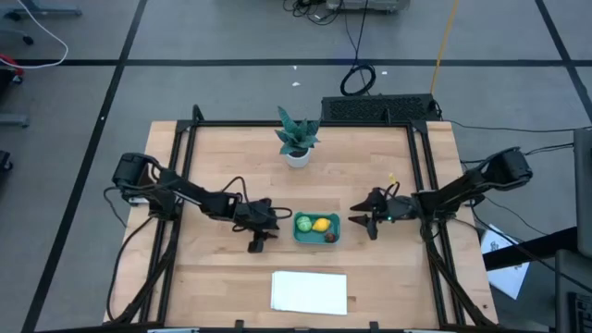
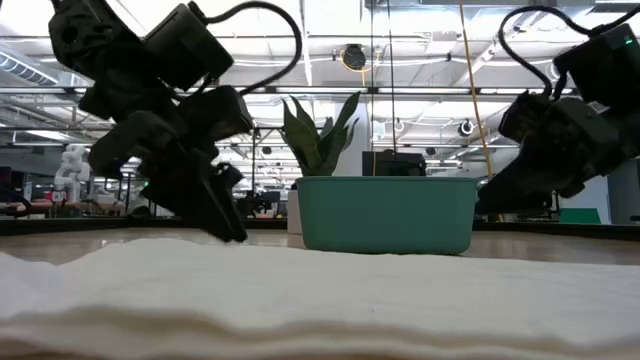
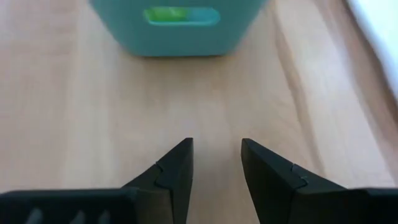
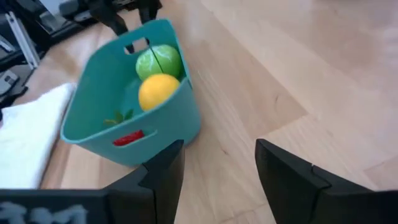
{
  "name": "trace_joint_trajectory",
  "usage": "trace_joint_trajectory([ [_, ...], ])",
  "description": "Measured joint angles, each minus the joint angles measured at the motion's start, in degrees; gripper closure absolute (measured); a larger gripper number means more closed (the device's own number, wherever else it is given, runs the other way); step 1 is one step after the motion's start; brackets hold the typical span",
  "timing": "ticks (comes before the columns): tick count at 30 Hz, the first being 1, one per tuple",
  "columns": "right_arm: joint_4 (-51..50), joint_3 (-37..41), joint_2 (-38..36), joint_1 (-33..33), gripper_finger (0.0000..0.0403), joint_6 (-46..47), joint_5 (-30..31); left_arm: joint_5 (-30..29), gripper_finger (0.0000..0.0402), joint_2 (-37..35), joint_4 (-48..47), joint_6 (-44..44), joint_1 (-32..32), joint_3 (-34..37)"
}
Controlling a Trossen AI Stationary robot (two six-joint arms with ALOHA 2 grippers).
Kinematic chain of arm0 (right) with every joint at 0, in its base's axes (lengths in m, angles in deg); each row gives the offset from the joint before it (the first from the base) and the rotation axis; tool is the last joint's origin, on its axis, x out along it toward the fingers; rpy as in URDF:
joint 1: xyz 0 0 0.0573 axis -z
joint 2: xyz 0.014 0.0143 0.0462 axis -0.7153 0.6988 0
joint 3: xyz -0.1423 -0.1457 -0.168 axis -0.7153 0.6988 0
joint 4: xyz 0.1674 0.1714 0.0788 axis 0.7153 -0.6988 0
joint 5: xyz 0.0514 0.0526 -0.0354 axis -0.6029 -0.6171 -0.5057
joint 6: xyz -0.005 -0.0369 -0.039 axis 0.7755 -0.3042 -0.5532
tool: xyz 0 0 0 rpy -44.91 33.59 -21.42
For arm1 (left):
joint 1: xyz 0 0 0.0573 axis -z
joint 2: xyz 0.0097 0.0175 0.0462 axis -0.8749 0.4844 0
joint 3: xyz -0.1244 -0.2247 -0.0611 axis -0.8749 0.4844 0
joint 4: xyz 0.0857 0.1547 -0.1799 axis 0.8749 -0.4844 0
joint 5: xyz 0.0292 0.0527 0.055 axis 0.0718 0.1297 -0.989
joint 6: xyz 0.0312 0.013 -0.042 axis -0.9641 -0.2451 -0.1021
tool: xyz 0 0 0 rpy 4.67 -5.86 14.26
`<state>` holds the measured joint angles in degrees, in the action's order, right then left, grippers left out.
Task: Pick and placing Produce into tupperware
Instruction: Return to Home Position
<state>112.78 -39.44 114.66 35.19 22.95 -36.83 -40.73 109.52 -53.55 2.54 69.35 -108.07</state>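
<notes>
The teal tupperware (image 1: 316, 239) stands by its bottom on the wooden table, near the middle. In it lie three pieces of produce: a round light-green one (image 4: 158, 60), a yellow lemon-like one (image 4: 158, 91) and a small dark red one (image 1: 330, 236). My left gripper (image 3: 216, 144) stands open just left of the tupperware (image 3: 180, 34) with bare table between its fingers. My right gripper (image 4: 219, 146) stands open just right of the tupperware (image 4: 99, 93), pointing at it, and holds nothing.
A spiky green plant in a white pot (image 1: 298, 139) stands at the table's far middle. A white flat sheet (image 1: 309, 291) lies near the front edge, close to the tupperware. Dark frame rails (image 1: 176, 185) run along the table's left and right sides.
</notes>
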Motion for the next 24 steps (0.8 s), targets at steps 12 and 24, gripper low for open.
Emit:
trace_joint_trajectory([
  [12, -0.79, 1.18, -7.20, 0.00, 0.0314, -4.95, 0.15, -7.34, 0.0360, -3.10, -1.96, -5.75, 0.21, -0.13],
  [24, -0.93, 1.10, -9.47, -0.02, 0.0397, -8.32, -1.75, -14.27, 0.0397, -11.55, -8.60, -9.18, -0.18, -0.32],
])
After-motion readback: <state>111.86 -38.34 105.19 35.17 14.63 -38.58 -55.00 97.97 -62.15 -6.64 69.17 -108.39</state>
